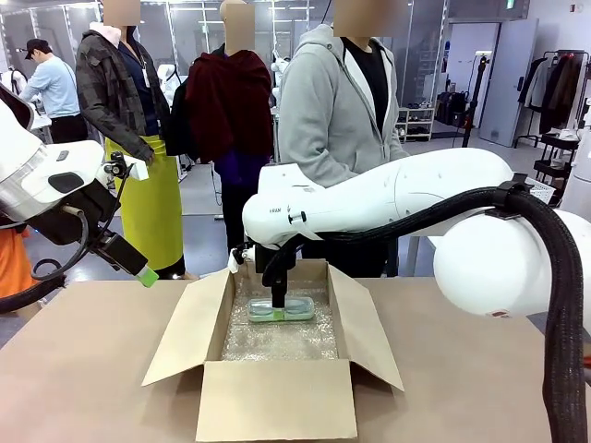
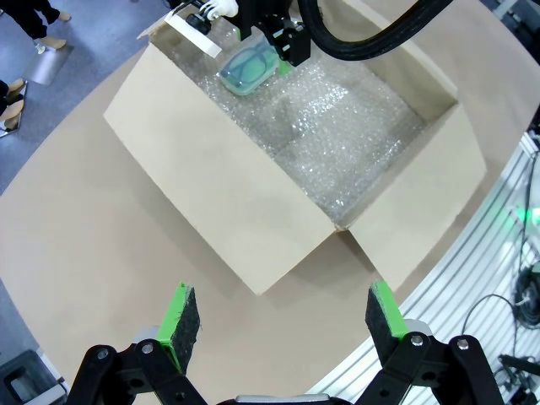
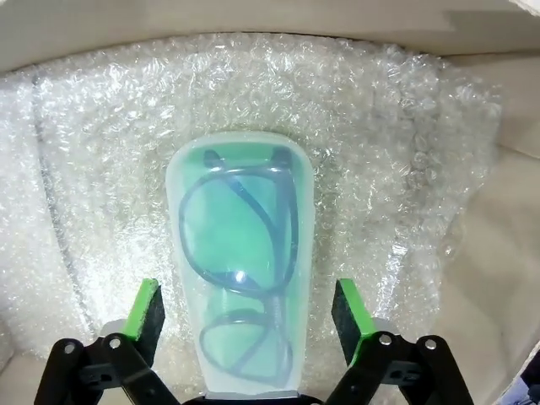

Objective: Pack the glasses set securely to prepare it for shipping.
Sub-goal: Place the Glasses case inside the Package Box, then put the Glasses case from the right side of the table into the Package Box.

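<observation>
- Cardboard box (image 1: 277, 401) stood on the counter (image 1: 74, 369) with all four flaps open, its floor lined with bubble wrap (image 3: 405, 169).
- At left, the left gripper (image 2: 281, 312) hung above bare counter, jaws spread wide and empty, well apart from the box.
- At centre, the mint green case (image 3: 240, 287), glasses visible inside, lay flat on the wrap toward the box's far wall.
- Reaching in from the right, the right gripper (image 3: 249, 304) straddled that case, jaws spread, pads clear of its sides.
- Packing looked barely begun: one case was in, while the rest of the set, top padding and closing the flaps apparently remained.
</observation>
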Controlling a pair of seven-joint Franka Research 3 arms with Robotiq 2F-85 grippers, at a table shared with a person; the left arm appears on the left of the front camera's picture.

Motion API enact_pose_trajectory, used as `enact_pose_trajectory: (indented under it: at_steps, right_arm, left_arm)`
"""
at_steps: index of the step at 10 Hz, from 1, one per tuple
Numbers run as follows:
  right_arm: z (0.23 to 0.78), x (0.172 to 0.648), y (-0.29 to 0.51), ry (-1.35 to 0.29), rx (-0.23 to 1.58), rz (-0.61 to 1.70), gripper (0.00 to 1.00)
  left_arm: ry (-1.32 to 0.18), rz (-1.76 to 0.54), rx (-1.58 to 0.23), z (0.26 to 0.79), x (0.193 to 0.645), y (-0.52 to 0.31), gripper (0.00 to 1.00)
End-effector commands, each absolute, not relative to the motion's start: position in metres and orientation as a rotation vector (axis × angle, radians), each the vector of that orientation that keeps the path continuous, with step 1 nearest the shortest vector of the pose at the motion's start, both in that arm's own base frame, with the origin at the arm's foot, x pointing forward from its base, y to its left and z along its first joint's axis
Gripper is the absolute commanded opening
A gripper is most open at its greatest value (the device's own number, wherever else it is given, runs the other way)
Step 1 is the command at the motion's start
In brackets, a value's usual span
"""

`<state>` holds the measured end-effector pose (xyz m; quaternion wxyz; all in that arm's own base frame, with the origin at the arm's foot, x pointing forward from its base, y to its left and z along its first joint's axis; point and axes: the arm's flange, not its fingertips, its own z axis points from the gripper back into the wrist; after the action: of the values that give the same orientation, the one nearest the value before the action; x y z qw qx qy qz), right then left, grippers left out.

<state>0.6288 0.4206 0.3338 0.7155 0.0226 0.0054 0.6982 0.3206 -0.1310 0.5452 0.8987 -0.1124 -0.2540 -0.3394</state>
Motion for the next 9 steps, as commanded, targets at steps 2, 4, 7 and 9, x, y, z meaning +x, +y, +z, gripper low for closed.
enact_pose_trajectory:
  at_steps: [2,4,7,9]
  right_arm:
    - [0.3331,0.6286,0.4201,0.017,0.05,1.543,1.0]
    - [0.3331,0.6286,0.4201,0.017,0.05,1.543,1.0]
    - [0.3331,0.6286,0.4201,0.017,0.05,1.543,1.0]
    - [0.3331,0.6286,0.4201,0.017,0.05,1.543,1.0]
  left_arm:
    - [-0.536,-0.704,-0.24,0.545,0.3214,-0.1294,1.0]
    - [-0.536,-0.704,-0.24,0.545,0.3214,-0.1294,1.0]
    - [-0.536,-0.704,-0.24,0.545,0.3214,-0.1294,1.0]
    - [-0.536,-0.704,-0.24,0.545,0.3214,-0.1294,1.0]
